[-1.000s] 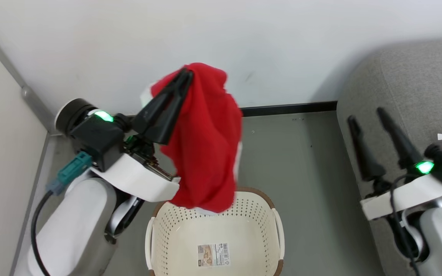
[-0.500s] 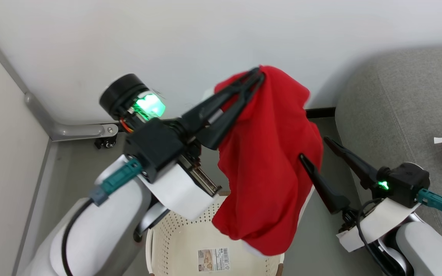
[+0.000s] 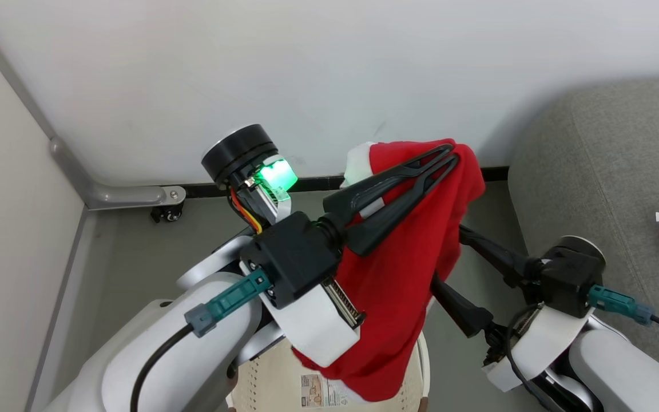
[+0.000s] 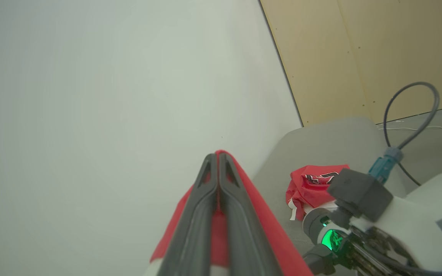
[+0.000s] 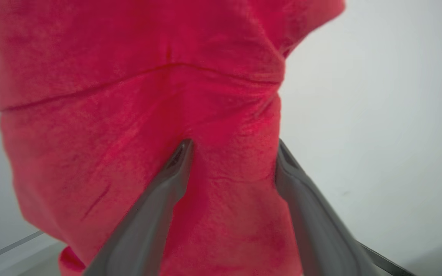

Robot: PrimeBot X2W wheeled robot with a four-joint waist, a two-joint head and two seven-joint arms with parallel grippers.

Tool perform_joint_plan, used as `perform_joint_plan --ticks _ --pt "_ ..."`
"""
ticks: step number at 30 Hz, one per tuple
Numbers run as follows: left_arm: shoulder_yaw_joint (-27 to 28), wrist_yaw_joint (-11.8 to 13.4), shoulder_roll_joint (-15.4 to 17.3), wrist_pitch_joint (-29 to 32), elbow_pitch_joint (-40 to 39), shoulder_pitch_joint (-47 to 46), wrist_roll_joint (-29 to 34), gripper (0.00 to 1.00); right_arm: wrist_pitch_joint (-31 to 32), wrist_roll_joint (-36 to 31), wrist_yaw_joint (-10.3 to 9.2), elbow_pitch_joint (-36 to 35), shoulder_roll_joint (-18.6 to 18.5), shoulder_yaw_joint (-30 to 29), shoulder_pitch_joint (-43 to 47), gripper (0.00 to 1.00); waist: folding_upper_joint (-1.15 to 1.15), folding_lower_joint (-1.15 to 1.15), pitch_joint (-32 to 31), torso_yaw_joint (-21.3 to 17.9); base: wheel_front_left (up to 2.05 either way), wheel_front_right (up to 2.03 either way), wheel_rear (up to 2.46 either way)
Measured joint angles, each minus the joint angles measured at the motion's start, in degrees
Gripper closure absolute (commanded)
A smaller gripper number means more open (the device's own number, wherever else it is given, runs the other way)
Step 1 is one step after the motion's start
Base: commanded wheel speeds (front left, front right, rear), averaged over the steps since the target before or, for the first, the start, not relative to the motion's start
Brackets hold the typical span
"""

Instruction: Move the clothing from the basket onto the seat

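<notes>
My left gripper [image 3: 449,155] is shut on the top of a red garment [image 3: 404,269] with white trim, which hangs down over the cream perforated basket [image 3: 261,384] at the bottom edge. The left wrist view shows those fingers [image 4: 205,199] pressed together on red cloth [image 4: 271,234]. My right gripper [image 3: 456,260] stands open, its tips hidden behind the hanging cloth. In the right wrist view its fingers [image 5: 175,161] are spread against the red fabric [image 5: 129,96]. A second red garment [image 4: 313,184] with black lettering lies on the grey sofa [image 3: 610,171].
A white wall stands close behind the hanging garment. A metal rail [image 3: 118,197] and a small caster [image 3: 161,214] sit in the left floor corner. A black skirting strip [image 3: 203,187] runs along the wall. A wooden panel [image 4: 378,57] stands beyond the sofa [image 4: 332,138].
My left arm has carried the red garment up and rightwards, towards the sofa. My right gripper has swung left until its open fingers meet the cloth. The camera has shifted too.
</notes>
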Motion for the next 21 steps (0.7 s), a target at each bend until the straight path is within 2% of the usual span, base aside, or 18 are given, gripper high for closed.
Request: perform_joint_plan --ticks 12,13,14,15,21 --pt "-2.96 -0.44 2.29 1.9 0.05 -1.36 1.1 1.0 0.0 1.91 0.0 -2.23 -1.53 3.2 -4.23 0.0 0.0 0.0 0.76 0.02 0.0 0.0 0.0" --pt "-3.09 -0.44 2.31 1.9 0.04 -1.53 1.1 1.0 0.0 2.05 0.0 -2.25 -1.56 3.65 -4.47 0.08 0.0 0.0 0.8 -0.09 0.0 0.0 0.0" --pt "-3.14 -0.44 2.31 1.9 0.02 -1.74 1.1 1.0 0.0 2.3 0.0 -2.25 -1.59 4.17 -4.77 0.97 0.0 0.0 0.85 -0.21 0.0 0.0 0.0" --pt "-3.14 -0.44 2.33 1.9 0.01 -1.96 1.1 1.0 0.0 2.69 0.0 -2.21 -1.66 4.71 -5.0 1.0 0.0 0.0 0.9 -0.32 0.0 0.0 0.0" --pt "-3.03 -0.44 3.18 1.9 0.13 -2.22 1.3 1.0 0.0 4.24 0.0 -1.35 -1.8 5.14 -5.05 1.0 0.0 0.0 1.18 -1.06 0.0 0.0 0.0"
